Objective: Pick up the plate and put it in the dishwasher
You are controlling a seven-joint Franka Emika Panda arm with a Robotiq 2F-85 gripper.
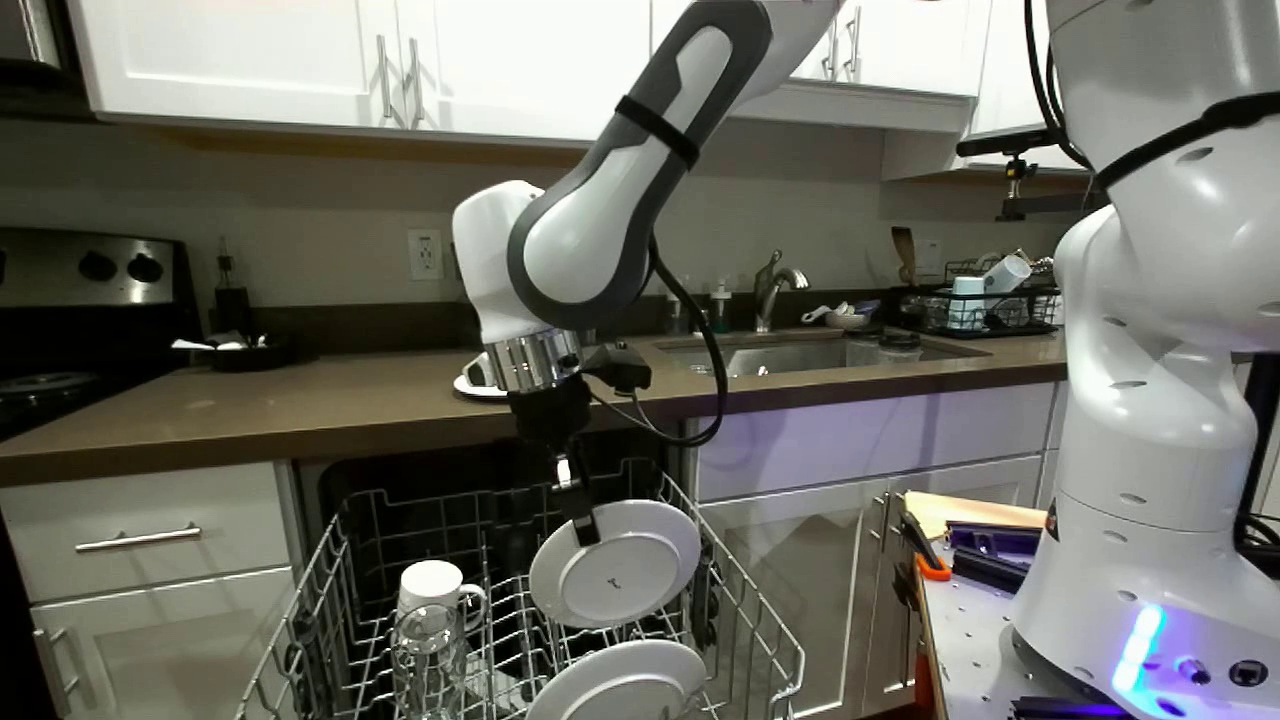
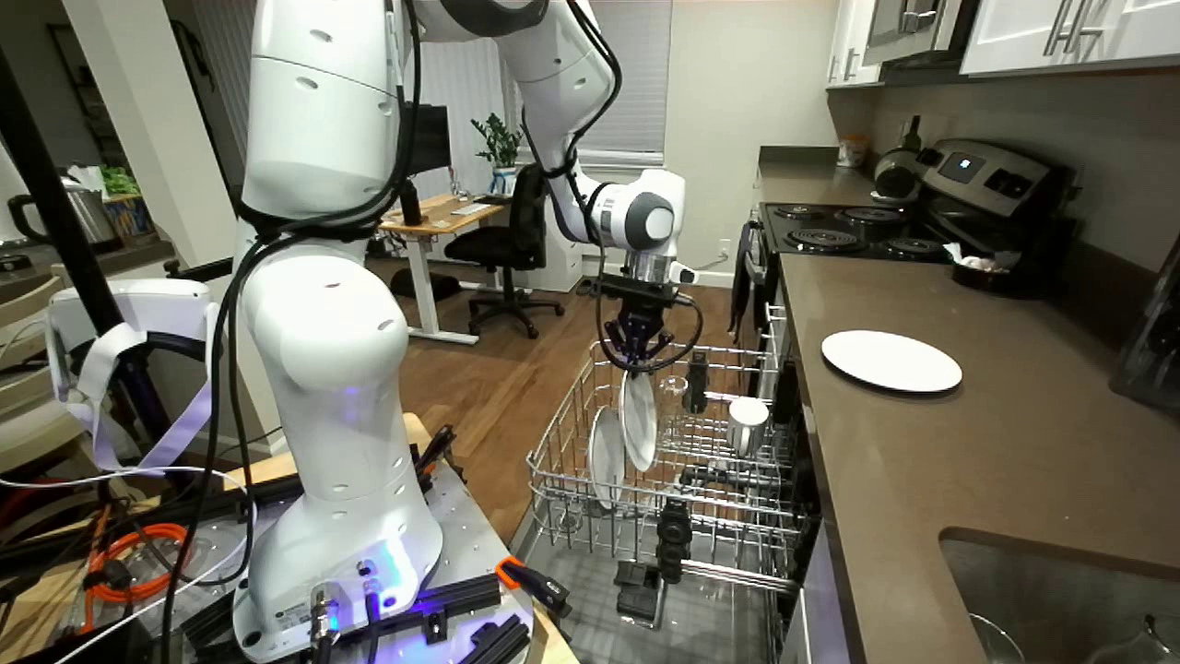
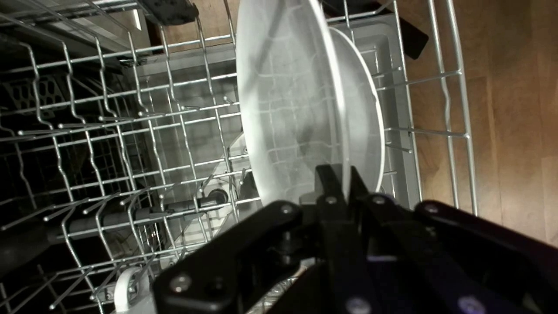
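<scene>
Your gripper (image 3: 344,179) points down over the pulled-out wire rack (image 3: 467,134), and its black fingertips (image 3: 327,183) are pinched on the rim of the white plate (image 3: 283,100), one on each face. That plate hangs on edge, slightly tilted, within the rack of the dishwasher (image 1: 440,468); you cannot tell whether its lower edge touches the rack. Just beside it, on the side away from the brown countertop (image 2: 1023,433), you have a second white plate (image 2: 606,456) standing on edge; in the wrist view the held one partly covers it. Farther across the same rack are a clear glass (image 1: 428,665) and a white mug (image 1: 430,580), near each other and apart from both plates.

Beyond the rack, that countertop carries another white plate (image 2: 891,361), lying flat. In an exterior view you see a sink (image 1: 790,357) set into it, a metal faucet (image 1: 766,298) behind and a black wire dish drainer (image 1: 1000,328) holding cups (image 1: 967,300) to one side. Above, you have white upper cabinets (image 1: 530,60). Farther along stands a coil-burner stove (image 2: 857,229). Farthest off, a black office chair (image 2: 528,214) stands beside a desk (image 2: 447,221), with a potted plant (image 2: 498,138) near the window blinds (image 2: 641,83).
</scene>
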